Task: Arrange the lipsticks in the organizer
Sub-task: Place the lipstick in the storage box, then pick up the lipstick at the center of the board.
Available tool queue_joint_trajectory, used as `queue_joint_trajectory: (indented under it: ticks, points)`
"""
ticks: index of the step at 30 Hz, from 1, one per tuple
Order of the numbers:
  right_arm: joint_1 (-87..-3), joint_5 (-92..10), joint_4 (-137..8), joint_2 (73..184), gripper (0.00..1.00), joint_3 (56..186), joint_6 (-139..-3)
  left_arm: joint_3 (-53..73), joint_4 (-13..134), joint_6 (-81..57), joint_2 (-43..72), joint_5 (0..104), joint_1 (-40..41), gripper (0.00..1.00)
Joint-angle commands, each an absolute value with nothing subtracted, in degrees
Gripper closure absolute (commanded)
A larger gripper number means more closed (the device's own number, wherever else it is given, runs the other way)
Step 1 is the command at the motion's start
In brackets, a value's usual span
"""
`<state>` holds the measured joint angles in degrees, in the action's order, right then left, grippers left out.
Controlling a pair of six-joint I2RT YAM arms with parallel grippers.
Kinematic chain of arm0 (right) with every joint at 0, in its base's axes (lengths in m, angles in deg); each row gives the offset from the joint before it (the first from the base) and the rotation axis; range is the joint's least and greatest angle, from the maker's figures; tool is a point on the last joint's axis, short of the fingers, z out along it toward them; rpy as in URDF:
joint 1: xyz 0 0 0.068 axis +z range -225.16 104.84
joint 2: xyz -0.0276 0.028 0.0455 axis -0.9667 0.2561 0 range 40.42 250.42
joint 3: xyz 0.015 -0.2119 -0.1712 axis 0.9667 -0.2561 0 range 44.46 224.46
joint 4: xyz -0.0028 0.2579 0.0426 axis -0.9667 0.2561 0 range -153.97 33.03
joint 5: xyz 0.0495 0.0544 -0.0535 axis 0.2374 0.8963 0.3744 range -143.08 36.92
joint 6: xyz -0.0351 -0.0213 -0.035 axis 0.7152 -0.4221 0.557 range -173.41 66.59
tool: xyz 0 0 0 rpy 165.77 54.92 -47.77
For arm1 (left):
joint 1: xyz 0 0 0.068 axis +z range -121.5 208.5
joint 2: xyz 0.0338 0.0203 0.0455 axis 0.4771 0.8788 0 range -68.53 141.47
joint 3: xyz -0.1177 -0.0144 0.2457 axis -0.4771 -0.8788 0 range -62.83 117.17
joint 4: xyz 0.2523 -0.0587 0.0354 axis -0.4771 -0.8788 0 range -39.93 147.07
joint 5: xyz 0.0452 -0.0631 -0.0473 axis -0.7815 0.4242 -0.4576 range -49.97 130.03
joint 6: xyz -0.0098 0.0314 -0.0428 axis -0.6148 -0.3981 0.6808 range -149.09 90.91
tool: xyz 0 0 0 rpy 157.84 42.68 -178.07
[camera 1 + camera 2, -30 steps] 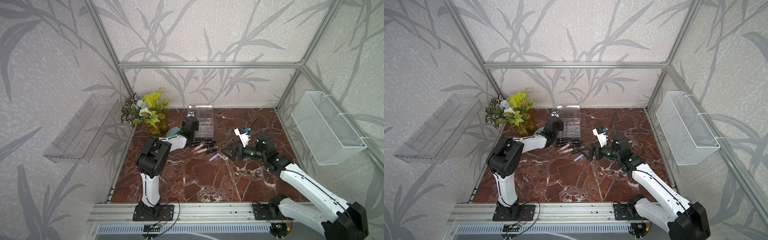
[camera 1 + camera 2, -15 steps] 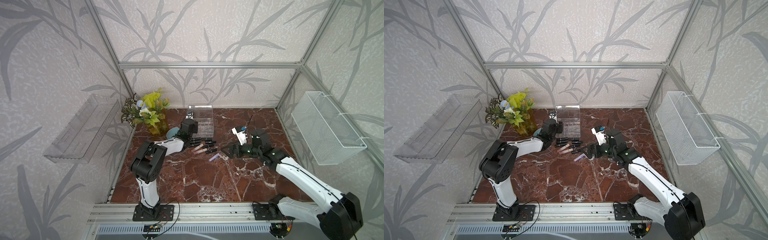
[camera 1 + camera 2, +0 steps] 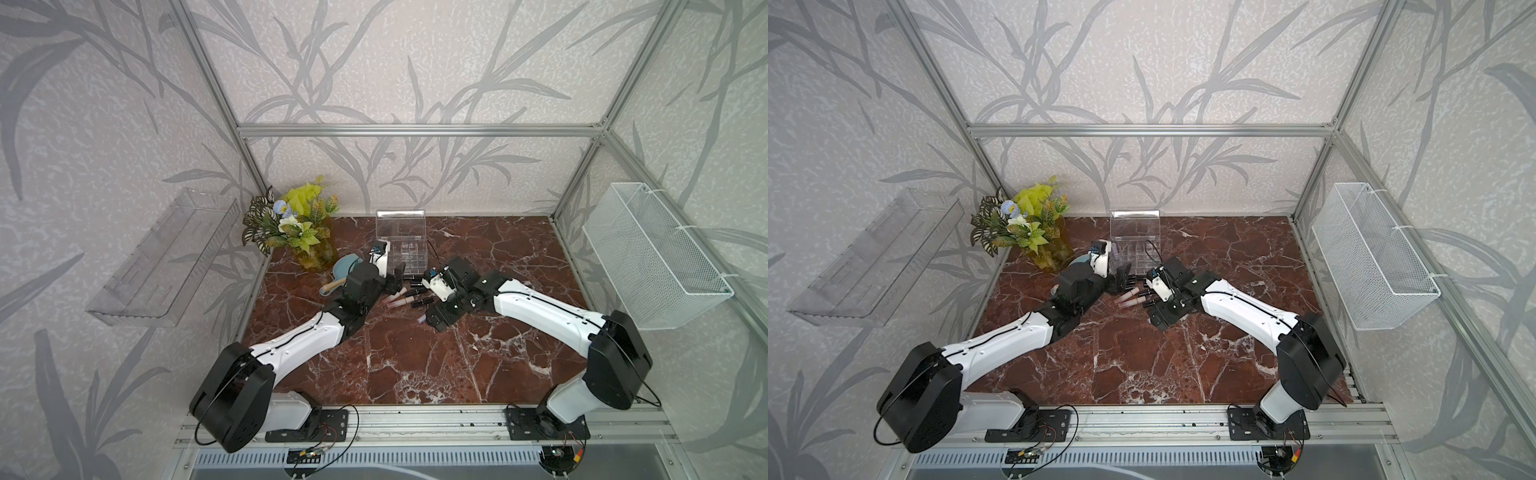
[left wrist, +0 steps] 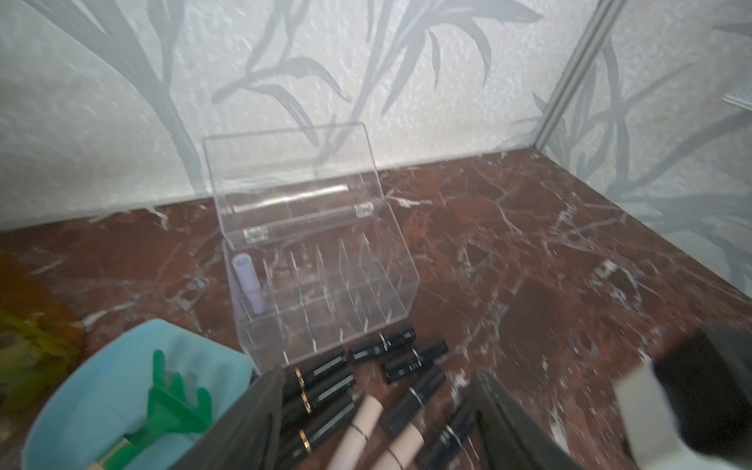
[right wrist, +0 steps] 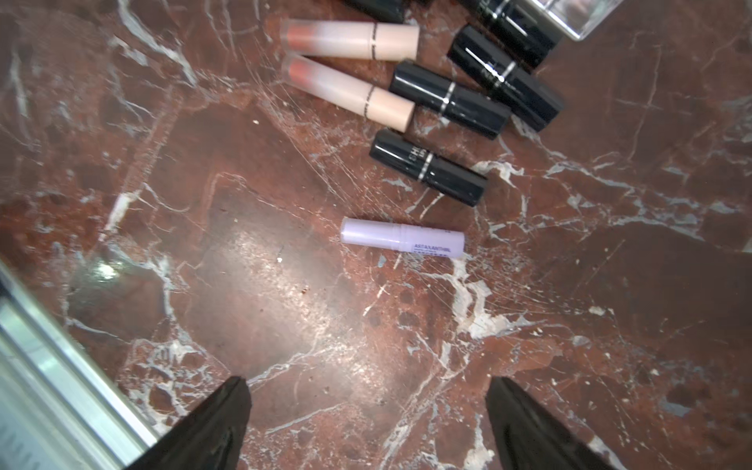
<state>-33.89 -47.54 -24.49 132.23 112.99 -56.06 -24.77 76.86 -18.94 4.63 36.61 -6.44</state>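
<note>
Lipsticks (image 4: 415, 360): a loose cluster lying flat on the marble table (image 3: 415, 365), just near of the organizer (image 3: 402, 249). Several are black tubes, and two pale pink tubes (image 5: 346, 91) lie side by side among them. One lavender tube (image 5: 403, 238) lies apart on bare marble on the near side of the cluster. A second lavender tube (image 4: 248, 280) stands tilted inside the organizer, in an end compartment on the side toward the blue bowl (image 4: 81, 407).

Organizer: a clear box with a grid, at the far middle of the table close to the back wall, its lid raised.

Left gripper (image 4: 378, 376): high over the left end of the cluster, jaws spread, gripping nothing.

Right gripper (image 5: 366, 382): close to the lone lavender tube without touching it, jaws wide apart, holding nothing.

Also present: a green rake (image 4: 171, 403) in the blue bowl left of the organizer, a plant (image 3: 299, 224) in the far left corner, a clear shelf (image 3: 166, 257) on the left wall and a wire basket (image 3: 648, 257) on the right wall.
</note>
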Motion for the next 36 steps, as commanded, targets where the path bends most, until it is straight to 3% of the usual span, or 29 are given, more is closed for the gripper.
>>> queue_joint_trajectory:
  ticks: [1, 8, 14, 36]
  points:
    - [-35.46, -49.07, -22.05, 133.76, 0.07, 114.64, -53.22, -28.02, 69.87, -17.23, 1.12, 40.72, -8.14, 0.25]
    - [-35.82, -40.27, -23.09, 143.81, 0.16, 119.93, -48.92, -36.35, 69.62, -12.76, -9.71, 41.25, -8.66, 0.25]
    - [-35.62, -38.15, -23.45, 148.22, 0.17, 122.04, -46.64, -38.17, 67.35, -13.40, -15.80, 39.99, -8.58, 0.24]
    - [-33.59, -40.81, -22.38, 154.84, 0.17, 128.17, -43.60, -41.91, 71.71, -12.47, -17.75, 39.83, -8.59, 0.25]
